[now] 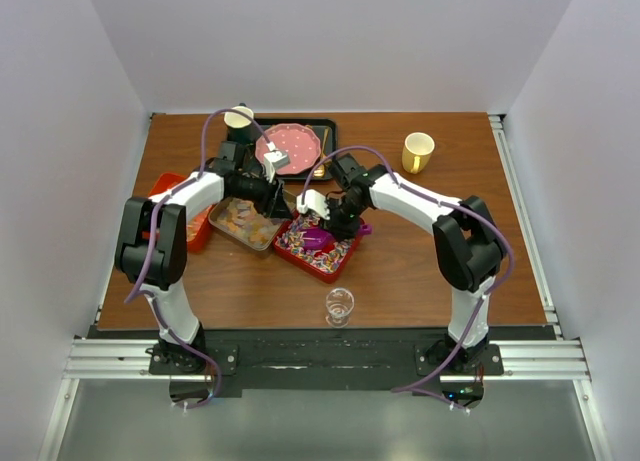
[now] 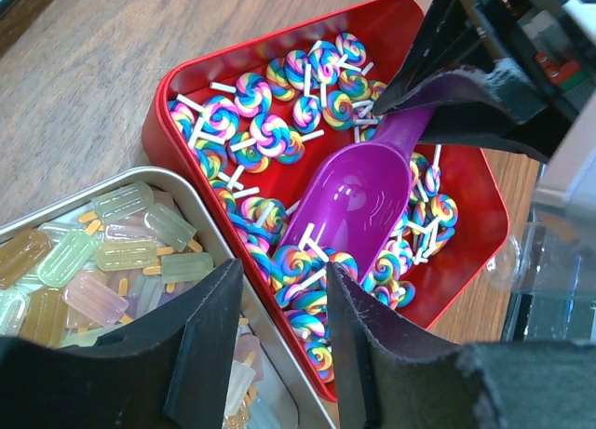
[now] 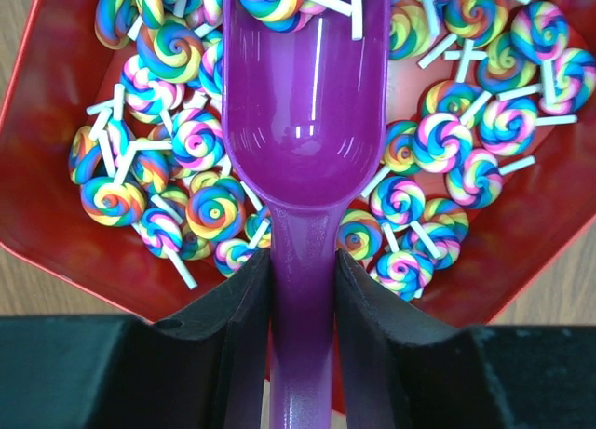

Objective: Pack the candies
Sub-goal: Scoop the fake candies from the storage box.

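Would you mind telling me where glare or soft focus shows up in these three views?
Right wrist: white glare streaks on the purple scoop, swirled candies sharp. Left wrist: candies crisp, the left hand's fingers close, dark and soft-edged. Top external: even light, faint shadows, candies too small to resolve.

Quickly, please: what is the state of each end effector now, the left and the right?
Left end effector: open, holding nothing.
Right end effector: closed on the handle of the purple plastic scoop.
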`<state>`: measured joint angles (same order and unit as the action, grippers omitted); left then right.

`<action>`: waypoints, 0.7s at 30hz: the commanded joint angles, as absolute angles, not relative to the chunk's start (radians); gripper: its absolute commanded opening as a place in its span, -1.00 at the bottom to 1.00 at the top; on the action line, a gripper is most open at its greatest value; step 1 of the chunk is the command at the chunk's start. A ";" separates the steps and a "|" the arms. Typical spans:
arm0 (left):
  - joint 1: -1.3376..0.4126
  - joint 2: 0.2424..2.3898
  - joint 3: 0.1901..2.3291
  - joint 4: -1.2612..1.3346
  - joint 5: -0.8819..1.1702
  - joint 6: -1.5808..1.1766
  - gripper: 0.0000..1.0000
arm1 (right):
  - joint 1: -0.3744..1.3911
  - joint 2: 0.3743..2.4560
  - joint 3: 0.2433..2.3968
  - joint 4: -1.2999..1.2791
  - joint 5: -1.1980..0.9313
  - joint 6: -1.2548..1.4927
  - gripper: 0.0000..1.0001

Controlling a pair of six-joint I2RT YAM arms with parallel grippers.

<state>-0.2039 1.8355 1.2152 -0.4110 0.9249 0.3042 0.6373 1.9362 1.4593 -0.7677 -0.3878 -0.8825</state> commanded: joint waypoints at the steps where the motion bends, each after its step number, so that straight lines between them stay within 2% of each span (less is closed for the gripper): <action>1: -0.196 1.836 1.255 -0.419 0.954 0.331 -0.08 | 0.649 1.997 1.493 -0.856 -0.446 -0.871 -0.32; 6: -0.196 1.839 1.259 -0.414 0.960 0.328 -0.08 | 0.649 1.999 1.508 -0.877 -0.459 -0.868 -0.24; 7: -0.195 1.841 1.261 -0.414 0.962 0.327 -0.08 | 0.647 1.996 1.508 -0.879 -0.459 -0.867 -0.31; 9: -0.193 1.842 1.262 -0.413 0.960 0.324 -0.08 | 0.647 1.997 1.505 -0.871 -0.466 -0.864 -0.74; 13: -0.190 1.841 1.262 -0.414 0.957 0.324 -0.09 | 0.647 1.979 1.473 -0.802 -0.463 -0.839 -0.98; 21: -0.155 1.847 1.281 -0.460 0.942 0.341 -0.09 | 0.647 1.925 1.341 -0.615 -0.535 -0.867 -1.00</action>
